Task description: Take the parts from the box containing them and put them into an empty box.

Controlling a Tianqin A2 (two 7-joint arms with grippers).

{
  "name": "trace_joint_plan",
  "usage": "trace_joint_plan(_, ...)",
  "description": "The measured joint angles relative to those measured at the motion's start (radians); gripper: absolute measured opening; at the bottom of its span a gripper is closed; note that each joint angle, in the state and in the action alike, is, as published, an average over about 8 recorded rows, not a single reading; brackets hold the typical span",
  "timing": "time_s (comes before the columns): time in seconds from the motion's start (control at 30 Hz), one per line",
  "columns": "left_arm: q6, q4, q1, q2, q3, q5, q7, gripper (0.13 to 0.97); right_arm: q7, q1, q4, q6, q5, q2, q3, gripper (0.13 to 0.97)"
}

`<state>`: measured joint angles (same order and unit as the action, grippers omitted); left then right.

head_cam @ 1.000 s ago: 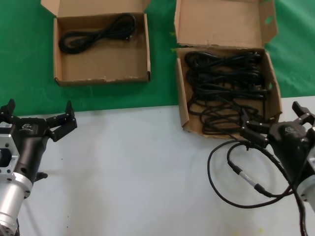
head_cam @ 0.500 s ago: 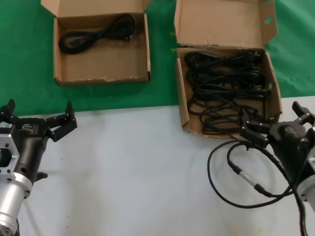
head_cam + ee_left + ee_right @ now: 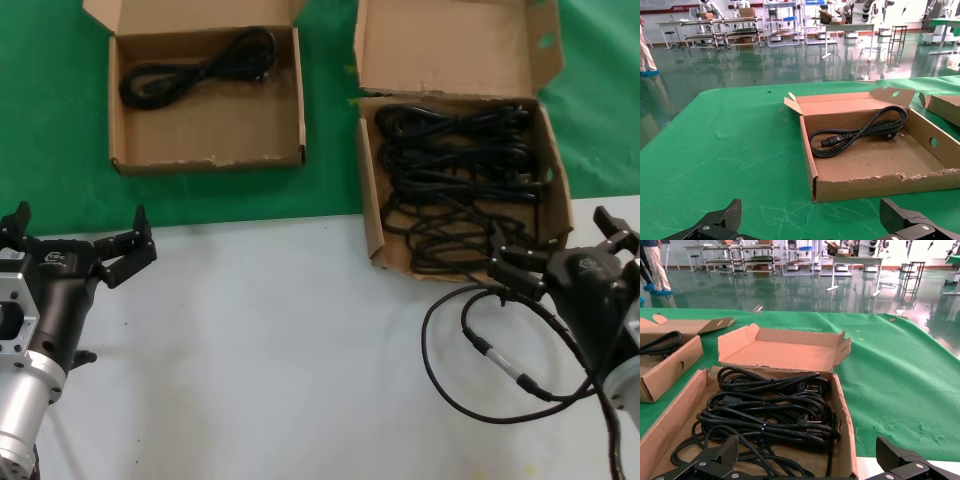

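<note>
The box containing the parts point(image 3: 369, 205) sits at the right, its tall lid point(image 3: 445, 45) standing open. Several black cord bundles, the parts point(image 3: 455, 175), fill it. The shallower box point(image 3: 205, 125) lies at the back left and holds one cord bundle point(image 3: 200, 68). My right gripper point(image 3: 550, 228) hangs open at the near edge of the full box, over its front right corner, with nothing between its fingers. The right wrist view shows the cords point(image 3: 770, 415) just beyond the open gripper point(image 3: 807, 452). My left gripper point(image 3: 78, 222) is open and holds nothing, a little short of the shallow box point(image 3: 880, 185).
A green cloth point(image 3: 60, 150) covers the back of the table, and both boxes lie on it. The near part is white tabletop point(image 3: 270, 350). My own thin black cable with a silver connector point(image 3: 500, 360) loops over the white surface beside the right arm.
</note>
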<state>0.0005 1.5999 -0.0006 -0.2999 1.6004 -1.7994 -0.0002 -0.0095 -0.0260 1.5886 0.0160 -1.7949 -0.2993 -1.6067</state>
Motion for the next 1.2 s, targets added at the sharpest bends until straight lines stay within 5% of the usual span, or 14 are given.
trace_joint_plan(1.2,0.000,0.000,0.000,0.000,0.000,0.000,0.000,0.966,0.000,0.000,0.000,0.000,0.000,0.000,0.000,0.966)
